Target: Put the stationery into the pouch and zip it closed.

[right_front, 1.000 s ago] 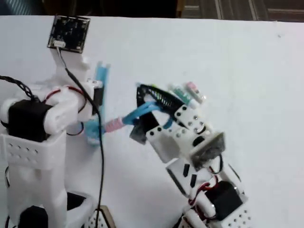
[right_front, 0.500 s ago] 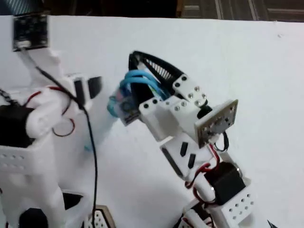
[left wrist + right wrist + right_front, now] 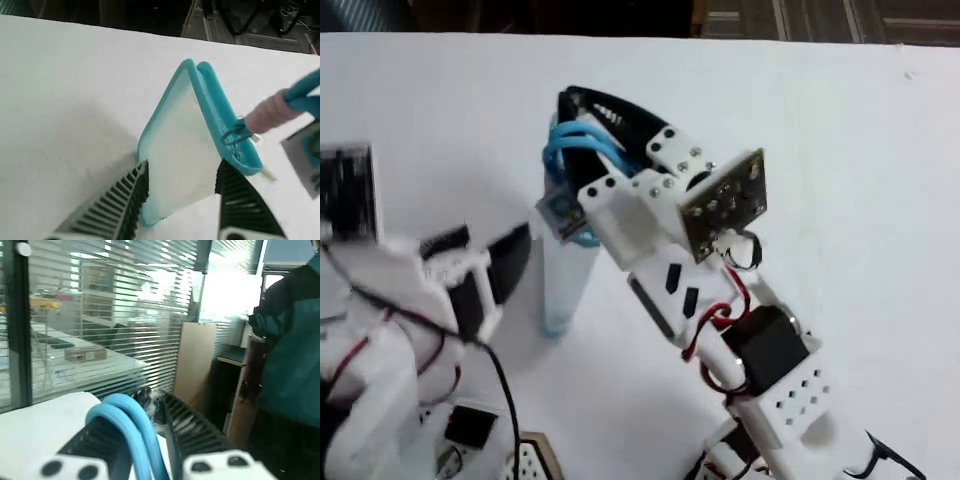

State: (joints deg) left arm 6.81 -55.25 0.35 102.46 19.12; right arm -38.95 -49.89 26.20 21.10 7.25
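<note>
High view: right gripper point(image 3: 575, 125) is above the pouch point(image 3: 565, 280), jaws closed on a looped blue strap point(image 3: 570, 150). Pouch is under that loop, upright, lower end on the white table point(image 3: 840, 130). A small printed tag point(image 3: 560, 212) sits at the pouch's top end, just below the strap loop. Left gripper point(image 3: 495, 245) is beside the pouch, low, on the side away from the right arm's body. From here I can't tell if it touches the pouch.

Left wrist view: pouch stands on edge on the table, translucent wall with a teal rim. Left gripper jaws are wide apart and straddle the pouch's near lower corner, one black ribbed finger point(image 3: 125, 200) on each side. Both are just beside the wall; contact I can't confirm. A thin blue cord loop hangs at the pouch's teal edge. A pink band point(image 3: 265, 116) joins the cord loop to the blue strap, which runs up and away from the pouch. The tag hangs next to that band. Two teal lips show at the pouch's far corner; I can't tell if the zip is closed. Contents I can't make out.

Right wrist view: blue strap loop is pinched between the right gripper's black jaws, arching over them.
</note>
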